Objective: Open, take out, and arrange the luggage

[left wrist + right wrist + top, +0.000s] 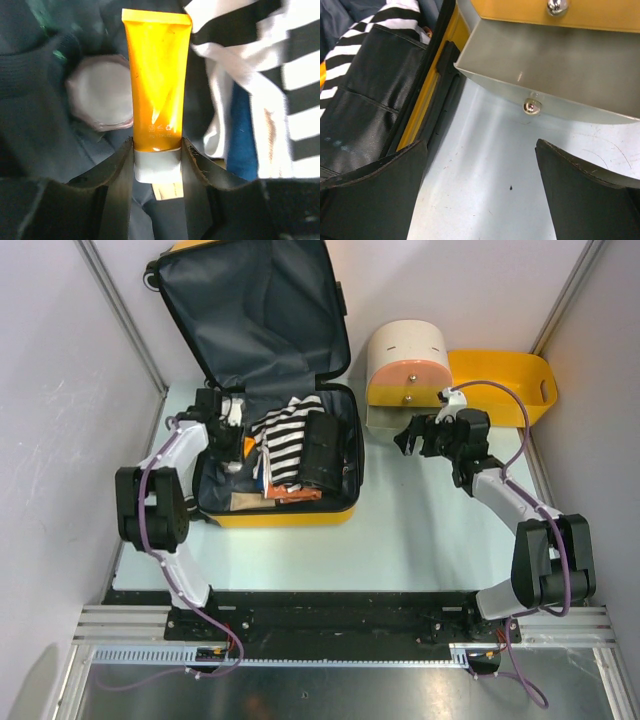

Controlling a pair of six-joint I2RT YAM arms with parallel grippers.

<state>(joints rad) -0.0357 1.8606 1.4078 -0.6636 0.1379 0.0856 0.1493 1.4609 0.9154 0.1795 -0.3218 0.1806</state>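
Observation:
The yellow luggage [285,518] lies open at the left, its dark-lined lid [255,310] standing up behind. Inside it are a black-and-white striped cloth [285,430], a black pouch [322,452] and smaller items. My left gripper [232,445] reaches into the left side of the case. In the left wrist view this gripper [157,145] is shut on the grey cap of an orange tube [156,80], which points away from the fingers. My right gripper [412,435] stands open above the bare table, right of the luggage rim [422,100]; this gripper [481,145] holds nothing.
A cream-and-pink drum-shaped box [408,365] stands behind the right gripper, its metal drawer [555,70] pulled out. A yellow basket [500,380] sits to its right. A white round lid [100,92] and a blue item [242,135] lie beside the tube. White walls enclose the table.

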